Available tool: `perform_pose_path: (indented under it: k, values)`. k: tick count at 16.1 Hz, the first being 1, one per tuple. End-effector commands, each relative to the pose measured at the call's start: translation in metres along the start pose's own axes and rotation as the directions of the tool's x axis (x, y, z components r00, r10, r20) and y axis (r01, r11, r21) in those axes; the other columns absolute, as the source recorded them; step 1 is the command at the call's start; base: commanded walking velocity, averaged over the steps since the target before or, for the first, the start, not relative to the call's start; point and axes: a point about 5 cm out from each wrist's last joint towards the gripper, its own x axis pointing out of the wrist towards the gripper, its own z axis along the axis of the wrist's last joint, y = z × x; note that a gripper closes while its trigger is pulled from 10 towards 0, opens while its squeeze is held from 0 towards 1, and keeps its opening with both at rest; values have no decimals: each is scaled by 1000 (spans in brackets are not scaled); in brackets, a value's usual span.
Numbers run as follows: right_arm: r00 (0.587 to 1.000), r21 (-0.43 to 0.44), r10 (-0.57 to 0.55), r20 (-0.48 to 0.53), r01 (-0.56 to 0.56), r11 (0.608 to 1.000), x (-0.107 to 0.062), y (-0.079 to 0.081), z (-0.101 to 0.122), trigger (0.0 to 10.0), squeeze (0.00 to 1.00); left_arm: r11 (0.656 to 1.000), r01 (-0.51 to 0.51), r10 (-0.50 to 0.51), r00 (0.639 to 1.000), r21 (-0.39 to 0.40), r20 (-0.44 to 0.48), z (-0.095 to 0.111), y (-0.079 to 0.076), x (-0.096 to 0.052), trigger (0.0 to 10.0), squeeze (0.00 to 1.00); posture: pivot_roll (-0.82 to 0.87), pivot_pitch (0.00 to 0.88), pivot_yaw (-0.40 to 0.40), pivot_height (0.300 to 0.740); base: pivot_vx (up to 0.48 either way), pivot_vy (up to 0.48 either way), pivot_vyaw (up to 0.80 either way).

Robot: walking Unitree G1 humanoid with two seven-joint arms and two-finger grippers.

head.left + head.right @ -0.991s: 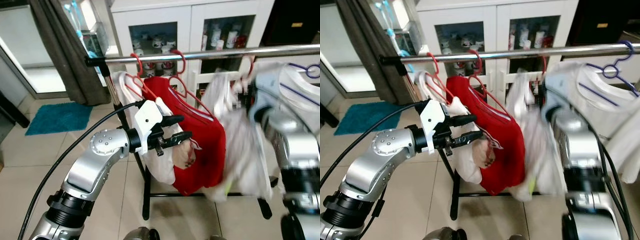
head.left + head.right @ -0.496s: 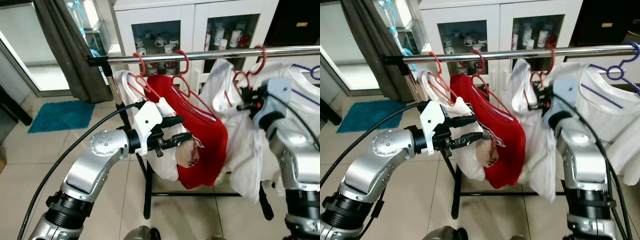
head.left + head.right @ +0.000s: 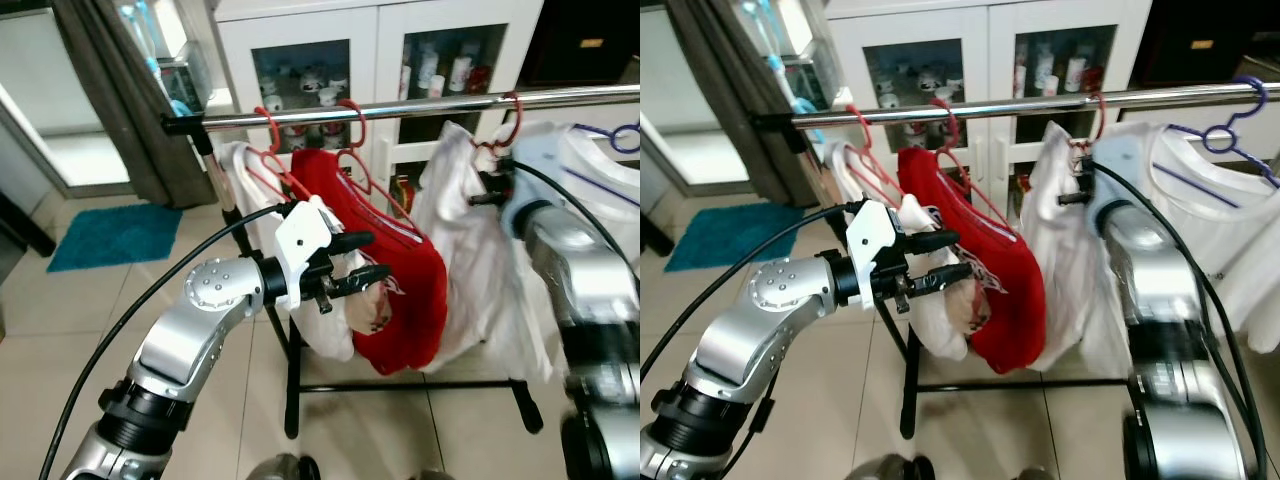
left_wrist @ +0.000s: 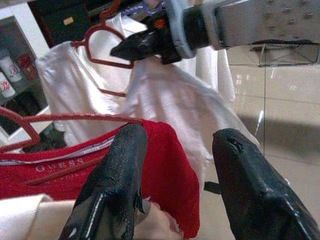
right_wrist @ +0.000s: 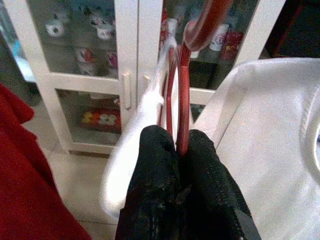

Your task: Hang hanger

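You see a white cupboard (image 3: 330,60) at 12 o'clock, a blue mat (image 3: 115,235) at 9 o'clock, pale floor tiles (image 3: 60,330).

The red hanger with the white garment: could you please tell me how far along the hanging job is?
Done, it seems: the red hanger has its hook over the metal rail, with the white garment hanging below. In hand: the right end effector is shut on the hanger's neck. Left: letting go and pulling back. The left end effector is open beside the red shirt.

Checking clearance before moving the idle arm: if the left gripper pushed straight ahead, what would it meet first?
Most likely the red shirt, directly between and beyond the open left gripper; depth is uncertain.
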Motion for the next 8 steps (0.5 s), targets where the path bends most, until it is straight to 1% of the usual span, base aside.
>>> perform_pose_path:
  k: [1, 3, 5, 7, 8]
  values:
    - [999, -16, 6, 33, -6, 1000, 5, 3, 10, 10000, 0, 1000, -10, 10, 1000, 18, 0, 3, 3, -1, 10000, 0, -55, 33, 117, 740, 0, 0, 0]
    - [999, -24, 4, 41, -3, 1000, 13, 4, 18, 10000, 0, 1000, -15, 15, 1000, 21, -1, 3, 4, -2, 10000, 0, -47, 27, 105, 740, 0, 0, 0]
    - [999, -37, 15, 36, -14, 999, 16, 6, 20, 10000, 0, 1000, -20, 20, 1000, 22, -3, 2, 4, -4, 10000, 0, -45, 25, 101, 740, 0, 0, 0]
    - [996, -82, 75, -47, -78, 994, 19, 13, 9, 10000, 0, 999, -25, 25, 1000, 20, -5, 1, 3, -5, 10000, 0, -45, 18, 95, 740, 0, 0, 0]
    - [994, -84, 83, -71, -89, 992, 18, 14, 5, 10000, 0, 999, -25, 26, 1000, 19, -6, 0, 2, -5, 10000, 0, -47, 17, 95, 740, 0, 0, 0]
